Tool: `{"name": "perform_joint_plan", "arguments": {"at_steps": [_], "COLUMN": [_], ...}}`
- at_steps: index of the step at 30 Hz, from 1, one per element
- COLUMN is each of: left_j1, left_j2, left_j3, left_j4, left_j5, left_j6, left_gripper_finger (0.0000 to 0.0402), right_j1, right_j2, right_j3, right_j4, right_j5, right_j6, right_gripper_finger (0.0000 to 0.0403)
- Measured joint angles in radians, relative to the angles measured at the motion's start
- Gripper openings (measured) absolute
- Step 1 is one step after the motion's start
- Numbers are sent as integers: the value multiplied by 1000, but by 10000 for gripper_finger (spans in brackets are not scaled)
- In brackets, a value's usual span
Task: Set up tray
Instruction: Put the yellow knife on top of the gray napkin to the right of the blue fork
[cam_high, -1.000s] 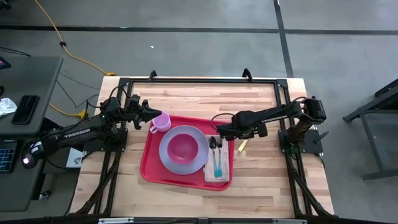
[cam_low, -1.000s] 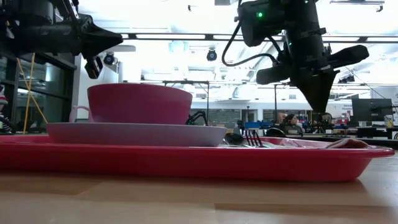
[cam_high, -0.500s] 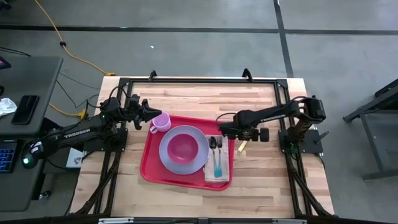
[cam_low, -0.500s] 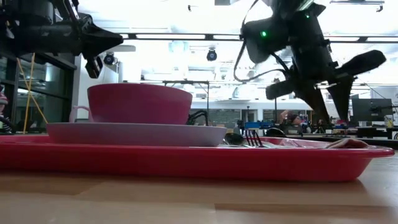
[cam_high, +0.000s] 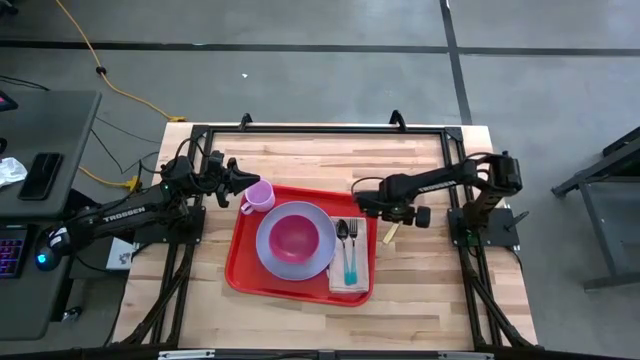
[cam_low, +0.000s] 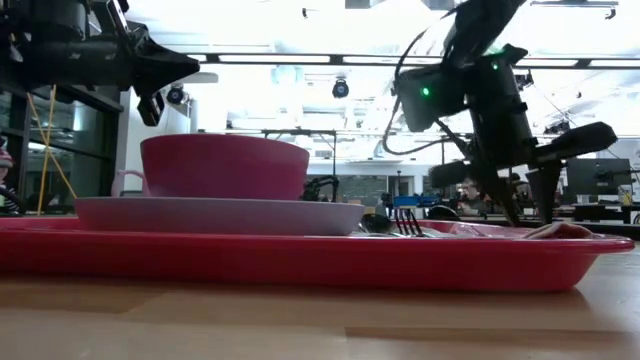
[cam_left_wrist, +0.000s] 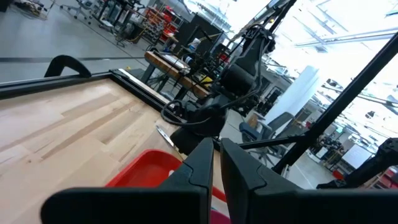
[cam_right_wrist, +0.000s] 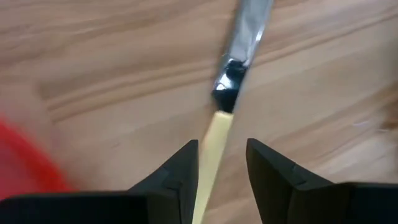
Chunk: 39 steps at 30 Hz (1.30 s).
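Note:
The red tray (cam_high: 243, 270) lies mid-table and carries a lavender plate (cam_high: 270, 258) with a pink bowl (cam_high: 294, 236), a pink cup (cam_high: 260, 195), and a napkin (cam_high: 350, 282) with a spoon and a teal fork. A knife (cam_high: 390, 234) with a yellow handle (cam_right_wrist: 215, 134) lies flat on the wood just right of the tray. My right gripper (cam_right_wrist: 221, 163) stands open over it, one finger on each side of the handle, with no contact showing. My left gripper (cam_left_wrist: 216, 163) hovers slightly open, above and left of the cup.
A black frame (cam_high: 320, 129) runs along the table's far edge and down both sides. Bare wood lies beyond the tray toward the far edge and along the near edge. A desk with a phone and keyboard stands off the table's left.
My right gripper has moved from over the tray's right rim toward the table's right edge, come down over the knife, and opened from shut. The knife and the things on the tray have stayed in place.

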Motion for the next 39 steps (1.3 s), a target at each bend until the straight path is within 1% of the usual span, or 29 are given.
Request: {"name": "perform_joint_plan", "arguments": {"at_steps": [5,11,16,27,32,39], "left_j1": [0,0,0,0,0,0], "left_j2": [0,0,0,0,0,0], "left_j3": [0,0,0,0,0,0], "left_j4": [0,-1,-8,-7,-7,-8], "left_j5": [-4,-23,-24,-25,-25,-7], "left_j6": [1,3,3,10,10,27], "left_gripper_finger": [62,62,62,62,62,62], "right_j1": [-18,-25,-25,-25,-24,-24], "right_j2": [0,-6,-5,-2,-2,-1], "right_j3": [-36,-87,-99,-101,-101,-100], "right_j4": [27,165,160,155,156,156], "right_j5": [-8,-15,-22,-23,-28,-30], "right_j6": [3,4,25,15,7,-9], "right_gripper_finger": [115,115,114,112,87,25]}}
